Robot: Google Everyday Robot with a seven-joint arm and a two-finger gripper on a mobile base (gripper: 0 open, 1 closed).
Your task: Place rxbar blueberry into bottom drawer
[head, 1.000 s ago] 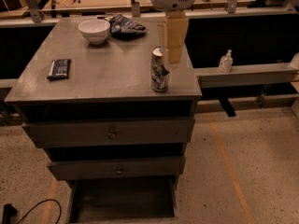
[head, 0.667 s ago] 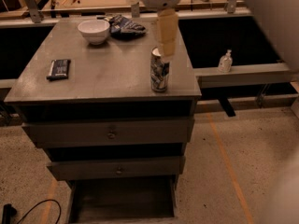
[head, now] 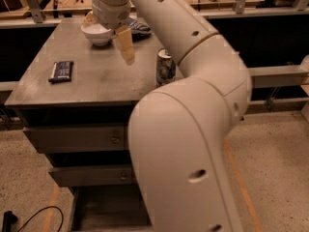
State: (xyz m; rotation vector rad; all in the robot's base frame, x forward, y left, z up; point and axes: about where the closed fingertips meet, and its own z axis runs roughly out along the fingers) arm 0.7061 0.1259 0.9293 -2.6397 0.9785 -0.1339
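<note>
Camera view showed the pincer [head: 125, 50] hanging over the tabletop [head: 101, 86] beside the white bowl [head: 96, 33], open or closed I could not tell, while the rxbar blueberry [head: 62, 71] lay flat to its left, nearer the front edge, long axis running front to back.

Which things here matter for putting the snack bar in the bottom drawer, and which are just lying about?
For the job: rxbar blueberry, left on the cabinet top; bottom drawer, pulled open; gripper, hovering beside the bowl.
Lying about: bowl, can, patterned bag, floor cable.
</note>
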